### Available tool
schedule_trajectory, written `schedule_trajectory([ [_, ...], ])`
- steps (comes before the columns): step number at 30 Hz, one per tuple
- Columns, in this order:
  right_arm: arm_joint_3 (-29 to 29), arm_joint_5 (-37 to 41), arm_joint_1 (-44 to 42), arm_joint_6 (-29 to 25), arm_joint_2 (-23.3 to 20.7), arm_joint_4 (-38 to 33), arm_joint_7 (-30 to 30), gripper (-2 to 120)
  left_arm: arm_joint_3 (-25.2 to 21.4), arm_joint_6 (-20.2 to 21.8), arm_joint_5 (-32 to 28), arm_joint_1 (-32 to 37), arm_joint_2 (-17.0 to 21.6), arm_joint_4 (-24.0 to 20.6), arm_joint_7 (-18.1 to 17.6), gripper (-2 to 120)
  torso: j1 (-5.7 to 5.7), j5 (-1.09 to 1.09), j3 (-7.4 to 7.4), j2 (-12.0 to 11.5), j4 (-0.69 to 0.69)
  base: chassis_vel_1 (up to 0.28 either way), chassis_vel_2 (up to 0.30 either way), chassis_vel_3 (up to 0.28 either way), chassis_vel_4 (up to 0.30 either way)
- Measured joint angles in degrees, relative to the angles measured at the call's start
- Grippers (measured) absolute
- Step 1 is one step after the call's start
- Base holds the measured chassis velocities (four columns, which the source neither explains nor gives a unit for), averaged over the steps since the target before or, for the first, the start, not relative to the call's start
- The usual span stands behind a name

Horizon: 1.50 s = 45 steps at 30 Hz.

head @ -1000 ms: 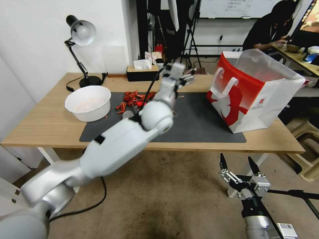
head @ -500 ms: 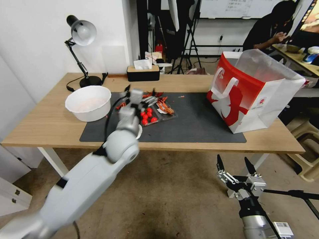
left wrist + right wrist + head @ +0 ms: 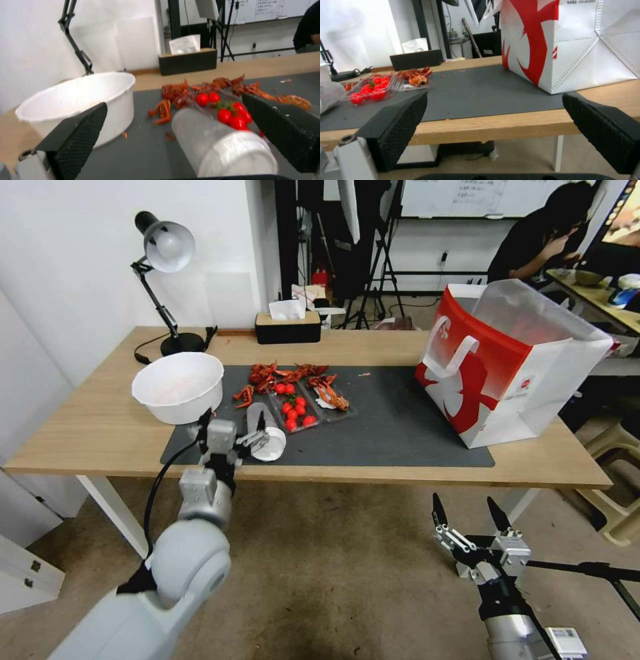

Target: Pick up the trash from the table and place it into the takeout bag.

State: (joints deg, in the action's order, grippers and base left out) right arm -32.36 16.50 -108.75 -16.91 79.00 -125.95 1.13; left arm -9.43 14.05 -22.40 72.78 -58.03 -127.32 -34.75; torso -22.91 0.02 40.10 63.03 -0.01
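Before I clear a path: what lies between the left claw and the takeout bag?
Head view: a lying clear white-lidded cup, a tomato tray, crayfish shells, then bare mat up to the takeout bag.

The table (image 3: 100, 433) carries a dark grey mat (image 3: 393, 427), desk lamp (image 3: 163, 247), tissue box (image 3: 287, 327) and takeout bag (image 3: 513, 373), the bag partly on the mat.

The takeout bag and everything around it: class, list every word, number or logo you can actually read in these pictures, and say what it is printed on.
Nothing can be read in full.
Takeout bag: a small round red logo with grey lines under it, too small to read.
Takeout bag, right wrist view: a line of small dark print at the top edge, seemingly digits, too blurred to quote.
Whiteboard: faint handwriting, illegible.
White tag low beside the right arm: dark marks, unreadable.
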Motion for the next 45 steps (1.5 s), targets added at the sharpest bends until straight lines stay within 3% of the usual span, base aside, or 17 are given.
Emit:
schedule_trajectory([
  [14,0.15,0.26,0.05,-0.01,-0.66,-0.01,-0.03,100,-2.72,0.19,-0.02,7.12,-1.82,-4.49,-0.04,100,0.00,-0.01,0.00,0.00,0.02,0.000,0.000,0.000,0.000],
  [33,0.14,0.39,-0.01,-0.03,-0.66,-0.24,-0.05,100,-2.77,-0.08,-0.07,10.13,-3.48,-5.46,0.34,100,0.00,-0.02,0.00,-0.01,0.02,0.000,0.000,0.000,0.000],
  [36,0.10,0.39,-0.17,-0.07,-0.51,-0.45,-0.07,100,-2.17,-0.82,-0.31,9.95,-3.79,-4.32,1.60,100,0.00,-0.02,0.00,-0.01,0.02,0.000,0.000,0.000,0.000],
  [39,-0.10,0.31,-0.52,-0.13,-0.24,-0.73,-0.07,100,-0.89,-2.30,-4.97,6.96,-3.85,-1.41,3.81,100,0.00,-0.02,0.01,0.00,0.01,0.000,0.000,0.000,0.000],
  [45,-0.32,-0.19,-1.11,-0.40,0.37,-0.59,-0.11,100,1.37,-6.08,-10.82,1.26,-4.92,4.68,3.79,100,0.00,-0.01,0.01,-0.01,0.02,0.000,0.000,0.000,0.000],
])
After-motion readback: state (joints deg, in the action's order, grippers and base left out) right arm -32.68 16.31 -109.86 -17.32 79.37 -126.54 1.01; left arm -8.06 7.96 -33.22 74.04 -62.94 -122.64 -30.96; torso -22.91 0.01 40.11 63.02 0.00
